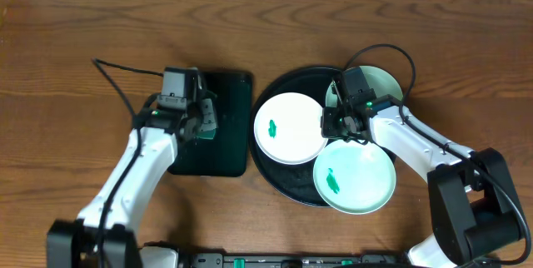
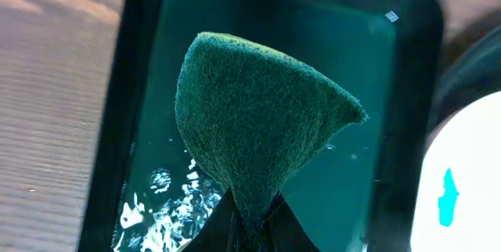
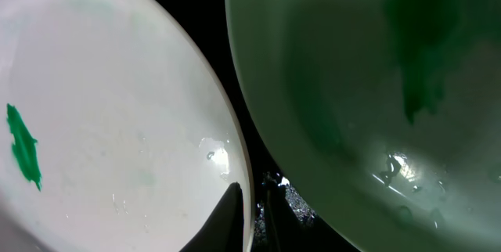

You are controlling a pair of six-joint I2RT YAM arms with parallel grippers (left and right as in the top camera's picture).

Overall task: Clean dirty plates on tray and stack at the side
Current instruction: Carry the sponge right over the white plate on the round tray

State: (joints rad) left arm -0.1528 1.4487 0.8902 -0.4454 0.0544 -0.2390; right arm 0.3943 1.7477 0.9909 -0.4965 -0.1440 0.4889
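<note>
Where beside the tray (image 1: 279,182), brown wood-grain table (image 1: 67,35).

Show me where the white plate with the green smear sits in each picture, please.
Overhead: the white plate lies on the left part of the round black tray.
Left wrist: only its edge shows at the lower right, right of the green sponge.
Right wrist: it fills the left half.
Shared landmark: its green smear, visible in all three.
</note>
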